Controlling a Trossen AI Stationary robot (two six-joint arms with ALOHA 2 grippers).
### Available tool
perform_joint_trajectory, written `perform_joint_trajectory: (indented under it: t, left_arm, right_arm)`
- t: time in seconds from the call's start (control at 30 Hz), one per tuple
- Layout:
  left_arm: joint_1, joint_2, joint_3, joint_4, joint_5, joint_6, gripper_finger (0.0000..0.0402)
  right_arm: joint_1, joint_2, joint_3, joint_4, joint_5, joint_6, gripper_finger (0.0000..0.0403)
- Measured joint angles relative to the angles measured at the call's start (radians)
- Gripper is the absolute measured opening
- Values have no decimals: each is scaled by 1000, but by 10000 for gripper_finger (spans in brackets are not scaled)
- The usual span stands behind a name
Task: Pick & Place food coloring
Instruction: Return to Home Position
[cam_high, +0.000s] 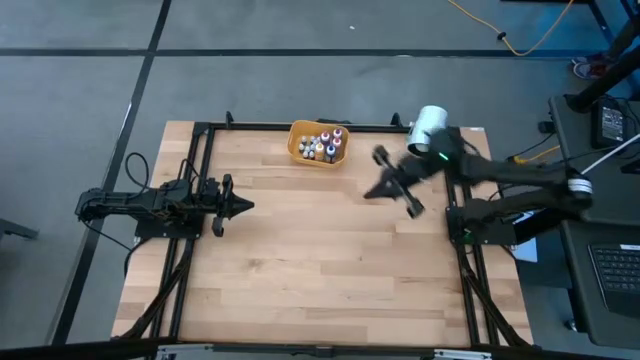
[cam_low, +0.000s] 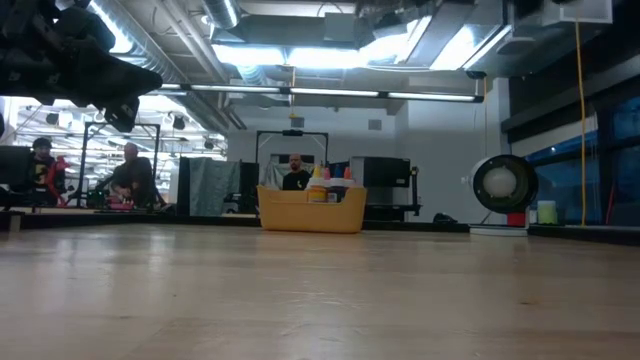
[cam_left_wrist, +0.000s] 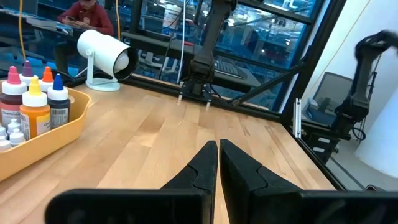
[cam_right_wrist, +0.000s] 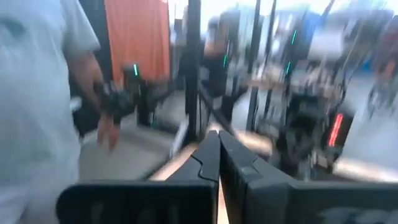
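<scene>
We find every visible small colour-capped food coloring bottle (cam_high: 322, 146) inside the orange plastic bin (cam_high: 300, 153) at the wooden table's (cam_high: 320, 270) far edge, with the left gripper (cam_high: 243, 207) and right gripper (cam_high: 370, 192) both clenched and empty.

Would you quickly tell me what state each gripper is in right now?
Dark two-finger left gripper: closed, empty, left side of the wooden table.
Dark two-finger right gripper: closed, empty, over its right side.

Right gripper (cam_right_wrist: 218, 135): fingers pressed together. Person (cam_right_wrist: 37, 93) in pale shirt at its 10 o'clock; orange panel (cam_right_wrist: 135, 37) at 11; dark post (cam_right_wrist: 194, 56) at 12.
</scene>
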Motion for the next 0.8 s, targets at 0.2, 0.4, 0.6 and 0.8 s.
perform_joint_trajectory:
  t: [0.2, 0.4, 0.6, 0.8]
  left_arm:
    - [0, 0, 0, 0, 0, 0, 15]
    - [0, 0, 0, 1, -1, 0, 15]
    - [0, 0, 0, 1, -1, 0, 15]
    - [0, 0, 0, 1, -1, 0, 15]
  right_arm:
    - [88, -349, -407, 336, 189, 80, 5]
    - [61, -710, -660, 367, 233, 115, 3]
    - [105, -939, -756, 346, 211, 50, 2]
    - [181, -1026, -800, 177, 198, -47, 2]
